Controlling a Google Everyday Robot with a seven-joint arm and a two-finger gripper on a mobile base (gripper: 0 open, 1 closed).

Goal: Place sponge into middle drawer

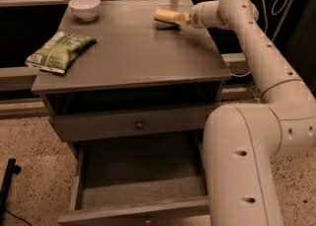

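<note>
The pale-yellow sponge [166,16] is at the back right of the cabinet top, raised slightly above the surface with a shadow under it. My gripper [181,19] reaches in from the right and is shut on the sponge's right end. The middle drawer [78,185] is pulled open low in the cabinet front, and its dark floor is bare. My arm's large white links cover the drawer's right side.
A white bowl [85,7] stands at the back left of the grey cabinet top [133,57]. A green snack bag [60,51] lies at the left edge. A shut drawer front with a small round knob [139,124] sits above the open drawer.
</note>
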